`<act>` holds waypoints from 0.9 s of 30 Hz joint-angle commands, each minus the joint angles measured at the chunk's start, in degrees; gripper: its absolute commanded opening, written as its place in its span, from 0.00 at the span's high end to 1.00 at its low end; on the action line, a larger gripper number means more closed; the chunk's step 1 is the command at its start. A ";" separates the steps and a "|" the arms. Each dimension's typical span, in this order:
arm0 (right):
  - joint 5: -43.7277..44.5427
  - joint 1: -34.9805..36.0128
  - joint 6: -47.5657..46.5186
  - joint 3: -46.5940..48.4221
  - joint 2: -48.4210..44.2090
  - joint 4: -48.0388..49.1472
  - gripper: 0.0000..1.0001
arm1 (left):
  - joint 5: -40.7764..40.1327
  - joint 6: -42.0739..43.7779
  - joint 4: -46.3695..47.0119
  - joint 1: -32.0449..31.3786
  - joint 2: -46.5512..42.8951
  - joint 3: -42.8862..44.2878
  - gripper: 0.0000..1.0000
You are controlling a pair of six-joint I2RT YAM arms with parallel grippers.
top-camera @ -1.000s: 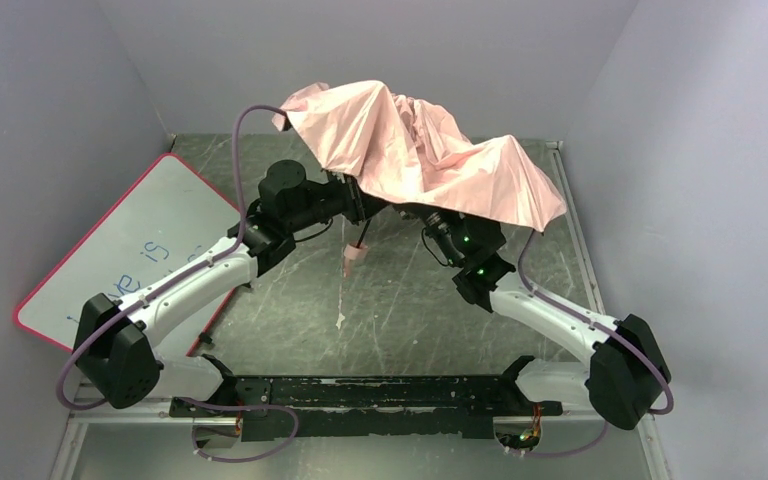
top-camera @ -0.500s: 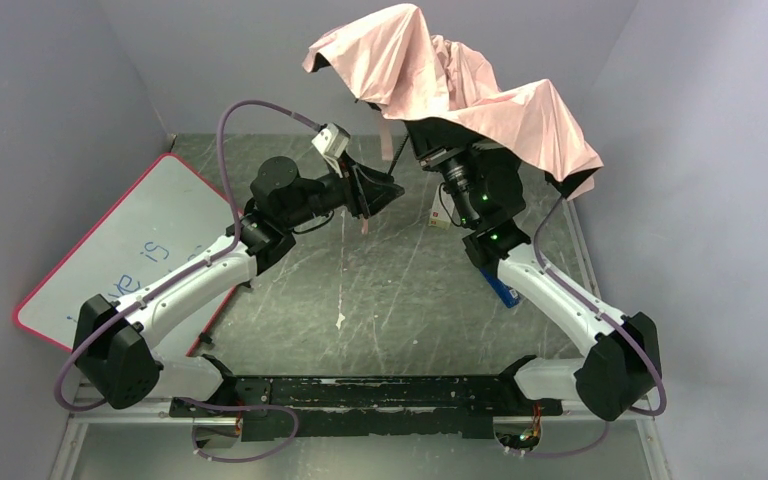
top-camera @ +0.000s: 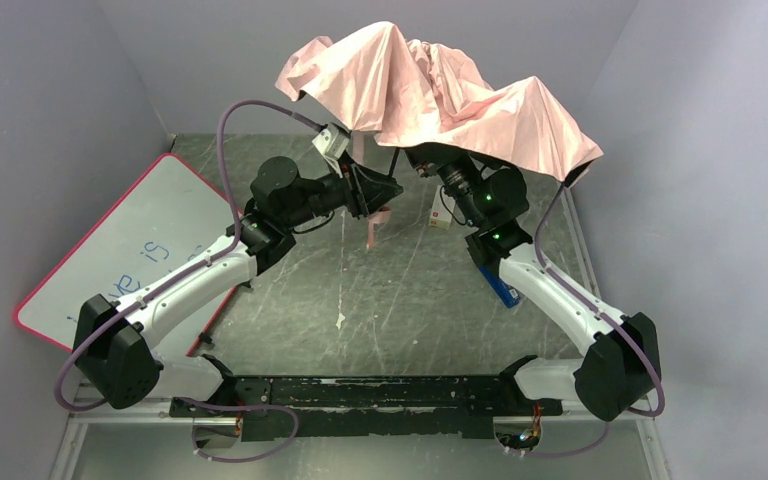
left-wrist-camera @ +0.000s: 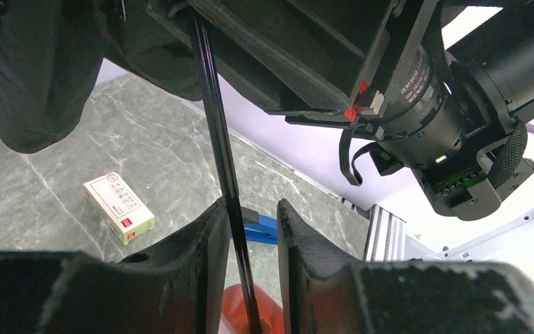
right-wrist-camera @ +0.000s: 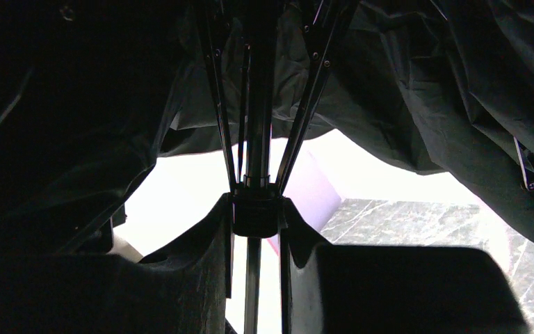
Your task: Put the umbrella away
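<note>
The umbrella is held up in the air between both arms, its pale pink canopy half folded and draped over the right wrist. My left gripper is partly open above the stubby pink handle, and the thin black shaft runs out between its fingers. The pink strap hangs below it. My right gripper is shut on the black runner collar on the shaft, under the ribs and black inner fabric. In the top view its fingertips are hidden by the canopy.
A pink-framed whiteboard with blue writing leans at the left wall. A small white box and a blue object lie on the marbled table. Grey walls close in on three sides.
The right arm has lifted the canopy up, uncovering the left gripper. In the last half second the canopy has sagged a little lower and spread to the left.
</note>
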 commanded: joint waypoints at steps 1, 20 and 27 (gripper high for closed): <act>-2.47 -1.11 -1.24 1.56 -1.67 5.38 1.00 | 2.42 0.49 2.86 -0.33 -0.36 1.67 0.66; -4.83 -3.02 -1.27 3.95 -1.92 4.02 1.00 | 4.74 1.10 3.33 -0.51 0.34 1.72 0.95; -6.39 -1.79 -0.44 -5.49 -4.65 0.99 1.00 | 2.14 1.40 2.27 -0.51 -0.30 1.71 0.95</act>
